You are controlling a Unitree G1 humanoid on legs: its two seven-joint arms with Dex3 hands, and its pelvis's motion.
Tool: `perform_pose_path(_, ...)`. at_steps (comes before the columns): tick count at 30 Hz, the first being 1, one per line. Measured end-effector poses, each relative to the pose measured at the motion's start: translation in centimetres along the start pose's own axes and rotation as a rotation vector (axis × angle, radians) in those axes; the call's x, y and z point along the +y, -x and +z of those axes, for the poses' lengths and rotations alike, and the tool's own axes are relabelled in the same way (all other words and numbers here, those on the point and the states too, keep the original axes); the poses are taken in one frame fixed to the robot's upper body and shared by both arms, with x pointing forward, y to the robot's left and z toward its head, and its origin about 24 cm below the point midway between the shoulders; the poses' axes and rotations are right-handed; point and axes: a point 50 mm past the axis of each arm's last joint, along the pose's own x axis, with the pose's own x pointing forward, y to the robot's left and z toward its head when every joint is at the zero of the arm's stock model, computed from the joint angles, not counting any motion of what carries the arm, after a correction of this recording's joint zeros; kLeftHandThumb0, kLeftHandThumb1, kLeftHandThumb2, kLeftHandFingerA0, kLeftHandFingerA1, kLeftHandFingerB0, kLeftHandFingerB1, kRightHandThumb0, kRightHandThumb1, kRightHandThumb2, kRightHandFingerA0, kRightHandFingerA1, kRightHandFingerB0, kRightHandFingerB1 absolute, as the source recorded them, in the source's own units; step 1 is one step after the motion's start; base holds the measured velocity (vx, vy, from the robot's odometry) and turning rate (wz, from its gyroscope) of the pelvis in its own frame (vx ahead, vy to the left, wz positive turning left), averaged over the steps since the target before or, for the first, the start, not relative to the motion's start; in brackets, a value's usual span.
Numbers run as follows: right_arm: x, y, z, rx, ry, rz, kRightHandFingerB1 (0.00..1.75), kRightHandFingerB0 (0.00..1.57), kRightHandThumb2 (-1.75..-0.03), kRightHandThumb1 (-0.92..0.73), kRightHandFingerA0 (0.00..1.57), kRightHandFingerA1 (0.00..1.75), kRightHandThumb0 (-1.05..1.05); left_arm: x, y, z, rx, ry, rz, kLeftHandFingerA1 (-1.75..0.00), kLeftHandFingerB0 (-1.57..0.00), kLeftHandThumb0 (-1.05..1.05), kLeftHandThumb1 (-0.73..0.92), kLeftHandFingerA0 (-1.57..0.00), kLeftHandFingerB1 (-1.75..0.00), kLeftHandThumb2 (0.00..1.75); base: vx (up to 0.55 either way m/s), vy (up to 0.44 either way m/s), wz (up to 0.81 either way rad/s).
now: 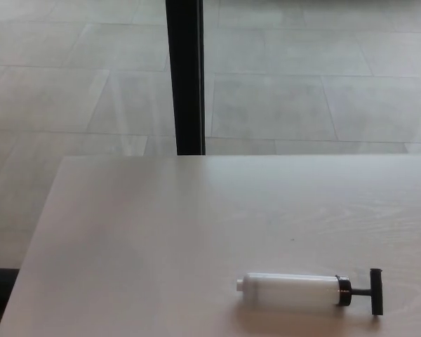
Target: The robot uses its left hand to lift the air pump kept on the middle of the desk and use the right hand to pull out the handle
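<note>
No part of the robot was shown in the head view. Neither the left arm nor the left hand was seen coming in from the left edge of the picture, and neither the right arm nor the right hand was seen from the right edge. No forearm, wrist or finger was caught over the table or along its near edge. Nothing could therefore be told of the pose or state of either hand.
</note>
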Motion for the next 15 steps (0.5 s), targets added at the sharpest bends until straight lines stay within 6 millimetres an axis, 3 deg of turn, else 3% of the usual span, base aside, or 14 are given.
perform_pose_path(1, -0.4, 0.0, -0.1, 0.009, -0.030, -0.019, 0.46, 0.58, -0.59, -0.63, 0.78, 0.78, -0.62, 0.3, 0.0, -0.2, 0.007, 0.030, 0.004, -0.70, -0.41, -0.50, 0.47, -0.71, -0.54, 0.78, 0.00, 0.000, 0.00)
perform_pose_path(2, -0.7, -0.1, -0.2, 0.024, -0.058, -0.037, 0.45, 0.36, -0.61, -0.69, 0.73, 0.76, -0.61, 0.6, 0.1, -0.3, 0.012, 0.056, 0.008, -0.64, -0.24, -0.49, 0.49, -0.59, -0.43, 0.76, 0.00, 0.000, 0.00)
perform_pose_path(4, -1.5, -0.2, -0.4, 0.061, -0.103, -0.073, 0.42, 0.18, -0.63, -0.75, 0.59, 0.83, -0.65, 1.1, 0.2, -0.3, 0.007, 0.101, 0.020, -0.49, -0.23, -0.46, 0.72, -0.37, -0.31, 0.62, 0.00, 0.000, 0.00)
perform_pose_path(5, -1.8, -0.2, -0.5, 0.076, -0.128, -0.091, 0.44, 0.19, -0.63, -0.79, 0.53, 1.12, -0.65, 1.3, 0.3, -0.2, -0.003, 0.118, 0.025, -0.51, -0.29, -0.58, 0.52, -0.26, -0.47, 0.85, 0.00, 0.000, 0.00)
perform_pose_path(6, -2.3, -0.2, -0.6, 0.098, -0.168, -0.114, 0.50, 0.06, -1.05, -0.61, 0.60, 0.92, -0.56, 1.6, 0.4, 0.0, -0.017, 0.139, 0.030, -0.50, -0.32, -0.53, 0.70, -0.40, -0.36, 0.61, 0.00, 0.000, 0.00)
perform_pose_path(7, -2.8, -0.2, -0.6, 0.113, -0.200, -0.135, 0.50, 0.06, -1.05, -0.61, 0.60, 0.92, -0.56, 1.8, 0.5, 0.2, -0.025, 0.156, 0.036, -0.50, -0.32, -0.53, 0.70, -0.40, -0.36, 0.61, 0.00, 0.000, 0.00)
perform_pose_path(8, -3.2, -0.3, -0.6, 0.123, -0.226, -0.151, 0.45, 0.16, -0.65, -0.83, 0.40, 1.32, -0.69, 2.0, 0.5, 0.3, -0.028, 0.169, 0.041, -0.49, -0.31, -0.54, 0.72, -0.34, -0.37, 0.61, 0.00, 0.000, 0.00)
perform_pose_path(9, -3.5, -0.3, -0.5, 0.132, -0.252, -0.167, 0.49, 0.26, -0.66, -0.85, 0.33, 1.24, -0.70, 2.1, 0.5, 0.4, -0.027, 0.186, 0.046, -0.56, -0.26, -0.61, 0.56, -0.27, -0.51, 0.90, 0.00, 0.000, 0.00)
perform_pose_path(10, -4.1, -0.3, -0.4, 0.141, -0.283, -0.186, 0.53, 0.19, -0.63, -0.84, 0.32, 1.45, -0.72, 2.3, 0.5, 0.6, -0.025, 0.210, 0.051, -0.45, -0.31, -0.46, 0.70, -0.26, -0.39, 0.60, 0.00, 0.000, 0.00)
perform_pose_path(11, -4.6, -0.4, -0.1, 0.147, -0.312, -0.204, 0.59, 0.23, -1.08, -0.70, 0.53, 1.03, -0.75, 2.4, 0.4, 0.9, -0.027, 0.240, 0.057, -0.42, -0.28, -0.46, 0.72, -0.26, -0.37, 0.61, 0.00, 0.000, 0.00)
perform_pose_path(12, -5.2, -0.5, 0.5, 0.147, -0.355, -0.235, 0.54, 0.21, -1.03, -0.61, 0.38, 0.78, -0.66, 2.7, 0.3, 1.6, -0.043, 0.301, 0.066, -0.40, -0.23, -0.42, 0.72, -0.24, -0.36, 0.61, 0.00, 0.000, 0.00)
perform_pose_path(13, -5.7, -0.6, 1.0, 0.142, -0.381, -0.251, 0.54, 0.21, -1.03, -0.61, 0.38, 0.78, -0.66, 2.8, 0.2, 2.2, -0.059, 0.342, 0.070, -0.40, -0.23, -0.42, 0.72, -0.24, -0.36, 0.61, 0.00, 0.000, 0.00)
perform_pose_path(14, -6.0, -0.6, 1.4, 0.136, -0.399, -0.260, 0.48, 0.29, -0.64, -0.80, 0.20, 0.62, -0.66, 2.9, 0.2, 2.6, -0.069, 0.362, 0.071, -0.40, -0.29, -0.44, 0.73, -0.24, -0.38, 0.61, 0.00, 0.000, 0.00)
perform_pose_path(15, -6.5, -0.8, 2.3, 0.115, -0.445, -0.276, 0.61, 0.34, -1.02, -0.61, 0.16, 0.58, -0.68, 3.0, 0.2, 3.8, -0.105, 0.407, 0.070, -0.40, -0.32, -0.46, 0.70, -0.25, -0.40, 0.60, 0.00, 0.000, 0.00)
